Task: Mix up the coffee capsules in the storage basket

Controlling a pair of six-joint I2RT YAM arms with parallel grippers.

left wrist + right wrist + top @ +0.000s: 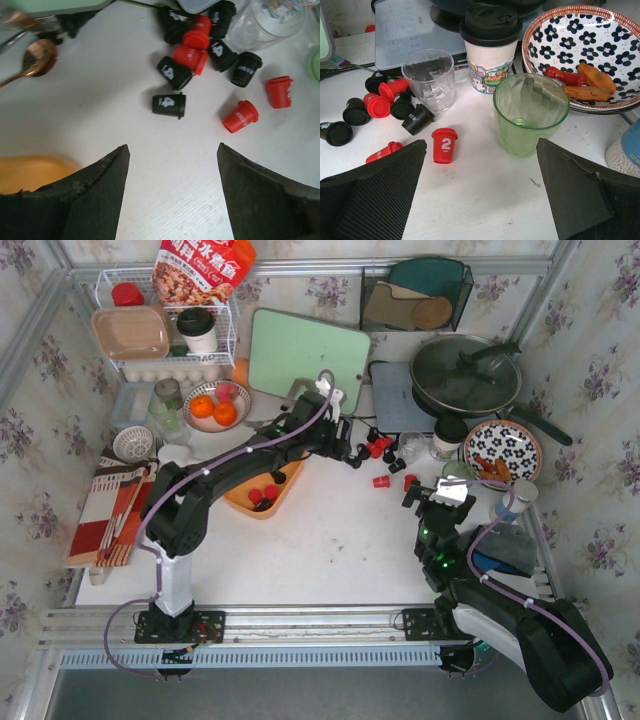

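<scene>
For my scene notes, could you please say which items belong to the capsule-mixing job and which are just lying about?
Job: small red and black plastic coffee capsules; shallow orange plastic storage basket.
Lying about: clear ribbed glass; green glass tumbler; lidded paper cup; flowered ceramic plate; copper-coloured spoon.

Shallow orange basket (240,502) with rounded corners, left of centre in the top view and partly hidden. It holds a few red and black capsules (262,496). Most of the glossy, tapered pods lie tipped in a loose heap on the table just right of centre. Two red ones sit apart at the heap's lower right, both lying on their sides, one of them marked "2".
</scene>
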